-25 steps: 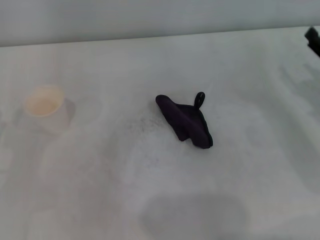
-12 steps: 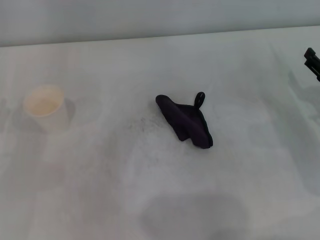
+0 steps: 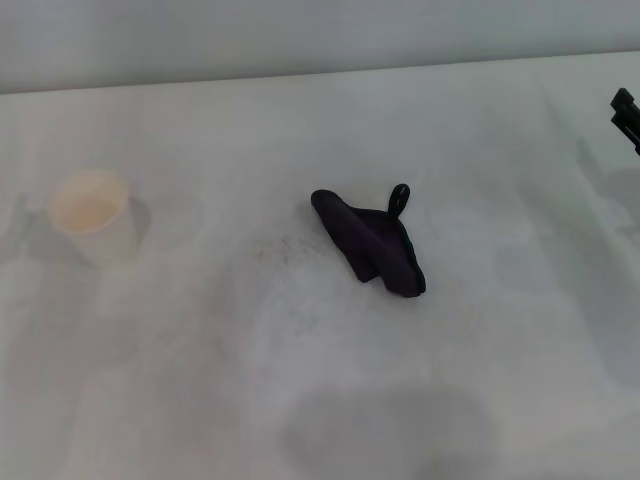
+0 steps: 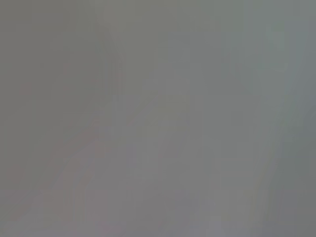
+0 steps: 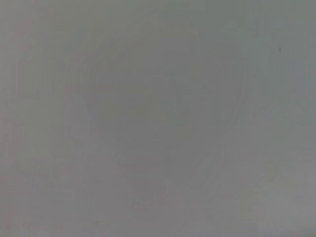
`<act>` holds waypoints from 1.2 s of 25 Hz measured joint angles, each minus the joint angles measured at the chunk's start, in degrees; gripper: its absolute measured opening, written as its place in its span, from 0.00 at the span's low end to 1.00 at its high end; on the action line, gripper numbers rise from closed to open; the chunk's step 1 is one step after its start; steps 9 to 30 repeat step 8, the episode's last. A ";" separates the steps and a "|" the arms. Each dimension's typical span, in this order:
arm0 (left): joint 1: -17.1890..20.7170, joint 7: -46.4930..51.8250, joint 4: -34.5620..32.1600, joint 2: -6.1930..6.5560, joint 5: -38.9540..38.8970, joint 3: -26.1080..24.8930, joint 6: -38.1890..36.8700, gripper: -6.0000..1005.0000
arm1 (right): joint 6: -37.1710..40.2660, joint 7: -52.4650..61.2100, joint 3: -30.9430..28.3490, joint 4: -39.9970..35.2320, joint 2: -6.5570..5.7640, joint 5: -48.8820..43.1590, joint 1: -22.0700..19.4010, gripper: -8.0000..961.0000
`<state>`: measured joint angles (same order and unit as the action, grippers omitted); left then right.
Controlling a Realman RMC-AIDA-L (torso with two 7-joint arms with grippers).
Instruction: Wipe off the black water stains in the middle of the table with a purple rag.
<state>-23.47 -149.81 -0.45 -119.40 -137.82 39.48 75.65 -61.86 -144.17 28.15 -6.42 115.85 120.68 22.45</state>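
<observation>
Right gripper [image 3: 626, 115] barely enters at the table's [image 3: 200, 400] far right edge; open or closed, cannot tell. Purple rag [image 3: 370, 243] lies bunched mid-table, well to its left and nearer, loop tab up. No round black stain visible, perhaps under the rag. Paper cup [image 3: 92, 215] far left.

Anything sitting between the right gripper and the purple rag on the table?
In the head view, nothing: only bare table with faint grey smudges lies between the right gripper at the far right edge and the purple rag.
</observation>
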 joint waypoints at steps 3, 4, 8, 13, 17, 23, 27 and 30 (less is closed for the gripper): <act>-0.04 -0.41 1.07 -0.12 -1.56 -0.10 -0.60 0.86 | 0.41 -1.26 -0.01 0.25 -0.01 0.08 0.46 0.91; -0.15 -0.69 1.47 -0.11 -1.95 -0.13 -0.85 0.86 | 0.55 -2.58 0.15 0.39 0.01 0.07 0.50 0.91; -0.38 -3.36 1.83 -0.13 -2.67 -0.17 -1.33 0.86 | -1.51 -9.12 1.14 3.37 0.15 -0.52 0.51 0.91; -0.38 -3.36 1.83 -0.13 -2.67 -0.17 -1.33 0.86 | -1.51 -9.12 1.14 3.37 0.15 -0.52 0.51 0.91; -0.38 -3.36 1.83 -0.13 -2.67 -0.17 -1.33 0.86 | -1.51 -9.12 1.14 3.37 0.15 -0.52 0.51 0.91; -0.38 -3.36 1.83 -0.13 -2.67 -0.17 -1.33 0.86 | -1.51 -9.12 1.14 3.37 0.15 -0.52 0.51 0.91; -0.38 -3.36 1.83 -0.13 -2.67 -0.17 -1.33 0.86 | -1.51 -9.12 1.14 3.37 0.15 -0.52 0.51 0.91; -0.38 -3.36 1.83 -0.13 -2.67 -0.17 -1.33 0.86 | -1.51 -9.12 1.14 3.37 0.15 -0.52 0.51 0.91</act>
